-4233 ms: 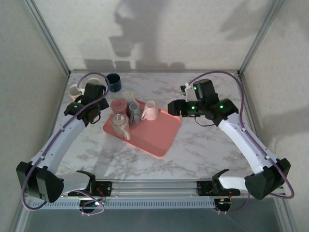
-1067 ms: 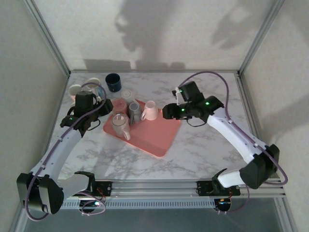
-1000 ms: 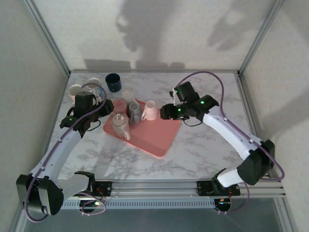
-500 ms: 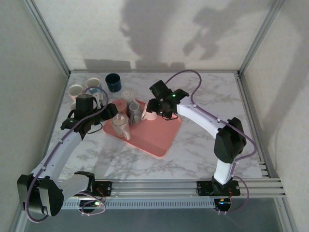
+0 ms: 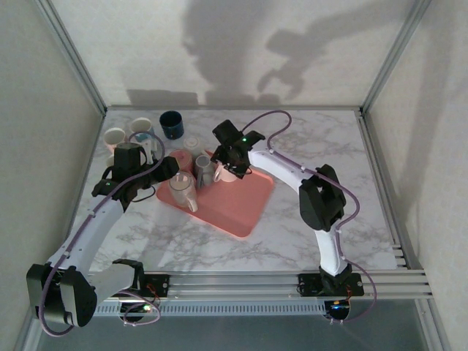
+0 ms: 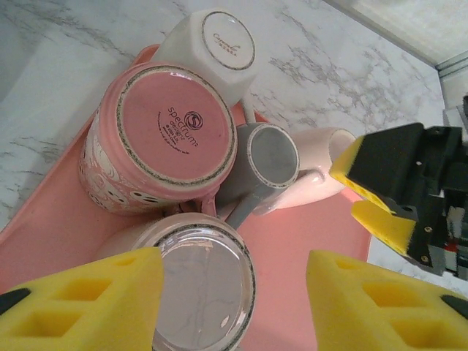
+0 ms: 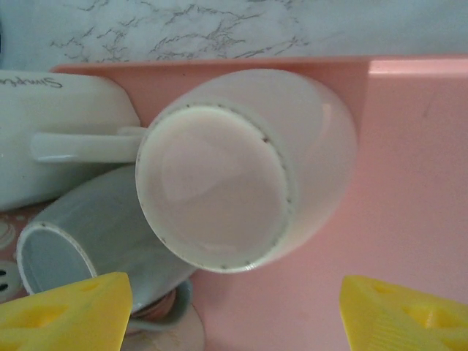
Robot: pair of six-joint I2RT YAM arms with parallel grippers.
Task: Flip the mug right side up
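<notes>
Several mugs stand base-up on the pink tray [image 5: 238, 205]. The pale pink mug [image 7: 245, 168] shows its flat base to the right wrist camera, and its handle touches the grey mug [image 7: 80, 234]. My right gripper [image 7: 238, 322] hovers just above it, open, one yellow finger on each side and neither touching. From above, the right gripper [image 5: 224, 162] covers most of this pale mug [image 5: 232, 174]. My left gripper [image 6: 234, 292] is open over a clear-based mug [image 6: 205, 292], beside the big pink mug [image 6: 168, 131].
A white mug [image 6: 219, 44] lies at the tray's far edge. Off the tray at the back left stand a dark blue mug [image 5: 172, 124] and two pale mugs [image 5: 115, 137]. The right half of the tray is bare. Metal frame posts border the table.
My right arm has swung left from the tray's right edge to above the pale pink mug, and its jaws have widened. The left arm has turned and moved a few centimetres right and down, and its jaws have opened.
</notes>
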